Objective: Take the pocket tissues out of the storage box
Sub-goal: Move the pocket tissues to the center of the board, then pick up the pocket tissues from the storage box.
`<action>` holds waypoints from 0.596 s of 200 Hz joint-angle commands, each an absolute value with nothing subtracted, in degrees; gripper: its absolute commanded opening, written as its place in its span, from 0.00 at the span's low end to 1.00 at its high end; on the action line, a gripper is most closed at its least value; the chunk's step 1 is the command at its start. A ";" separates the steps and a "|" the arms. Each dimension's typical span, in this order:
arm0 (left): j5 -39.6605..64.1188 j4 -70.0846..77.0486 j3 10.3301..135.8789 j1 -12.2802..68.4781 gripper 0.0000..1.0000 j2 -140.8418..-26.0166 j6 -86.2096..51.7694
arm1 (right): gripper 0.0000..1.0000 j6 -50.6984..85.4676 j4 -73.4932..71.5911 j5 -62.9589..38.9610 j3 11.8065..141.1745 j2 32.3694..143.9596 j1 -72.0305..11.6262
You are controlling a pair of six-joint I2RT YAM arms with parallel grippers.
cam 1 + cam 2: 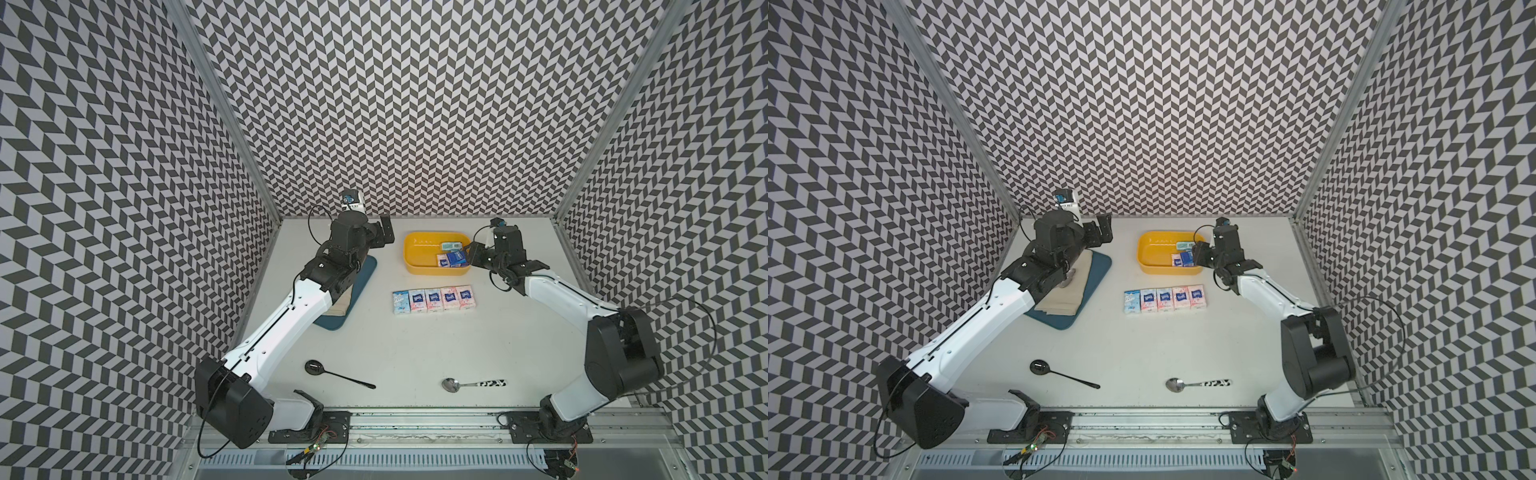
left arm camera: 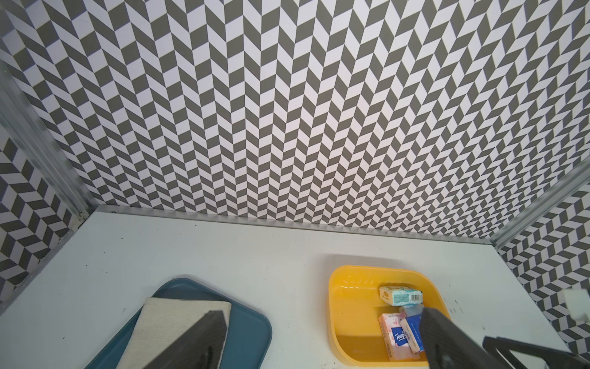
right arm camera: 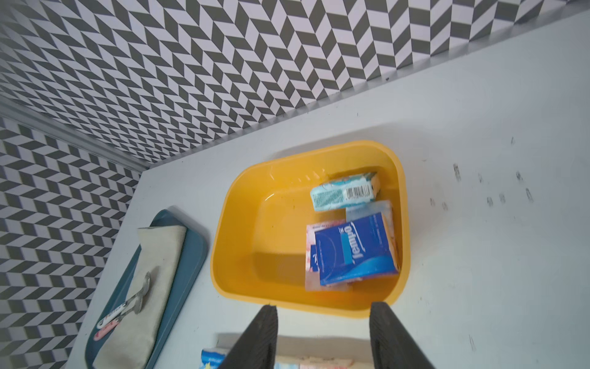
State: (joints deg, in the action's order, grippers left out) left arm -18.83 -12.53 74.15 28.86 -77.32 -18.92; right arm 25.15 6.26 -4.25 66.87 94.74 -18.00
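Observation:
The yellow storage box [image 1: 419, 253] stands at the back middle of the table. In its right end lie a few pocket tissues: a teal pack [image 3: 343, 191], a dark blue pack [image 3: 354, 249] lying on a white-pink pack [image 3: 311, 230], and a pale blue pack [image 3: 367, 207]. Several more packs [image 1: 433, 299] lie in a row on the table in front of the box. My right gripper [image 3: 324, 306] hovers open by the box's right front rim, with nothing between its fingers. To the left of the box my left gripper [image 1: 385, 232] hangs raised, open and empty.
A dark-blue tray [image 1: 368, 274] with a beige cloth [image 1: 1067, 299] lies left of the box, under my left arm, with a small metal tool [image 3: 127, 306] on the cloth. A black spoon [image 1: 332, 374] and a silver spoon [image 1: 469, 384] lie near the front edge.

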 commanded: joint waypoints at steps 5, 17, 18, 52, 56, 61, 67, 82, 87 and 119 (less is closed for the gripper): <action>-18.75 -12.77 74.54 29.07 0.99 -77.70 -18.56 | 0.52 19.46 12.20 2.38 76.20 102.68 -19.98; -18.55 -12.49 74.38 29.05 0.99 -77.78 -18.55 | 0.53 17.31 14.50 4.85 81.17 106.30 -20.67; -18.55 -12.48 74.37 29.07 0.99 -77.78 -18.50 | 0.53 17.14 14.72 5.11 81.54 106.59 -20.70; -18.77 -12.62 73.93 28.93 0.99 -79.09 -18.20 | 0.55 7.49 15.74 9.11 89.77 112.85 -22.84; -18.72 -12.52 73.84 28.97 0.99 -79.23 -18.26 | 0.56 5.85 14.90 10.00 89.74 113.00 -23.37; -18.64 -12.33 73.77 28.90 0.99 -79.39 -18.28 | 0.56 3.62 13.72 11.47 89.72 113.17 -24.33; -18.55 -12.18 73.78 28.89 0.99 -79.52 -18.38 | 0.57 0.30 12.02 13.91 89.45 113.50 -25.74; -17.52 -12.04 73.96 28.79 0.99 -80.02 -19.04 | 0.57 -7.43 7.68 19.83 88.57 114.59 -28.51; -16.48 -12.11 74.13 28.51 0.99 -80.07 -19.42 | 0.56 -10.46 6.39 21.58 88.30 115.11 -29.31; -12.04 -11.85 73.83 26.79 0.99 -79.82 -21.49 | 0.56 -18.56 5.09 24.27 91.20 119.40 -30.40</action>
State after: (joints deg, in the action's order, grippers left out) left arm -15.70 -12.51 74.04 28.01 -80.07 -19.88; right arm -8.08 9.37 18.55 88.60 115.66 -30.04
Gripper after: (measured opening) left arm 0.994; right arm 0.561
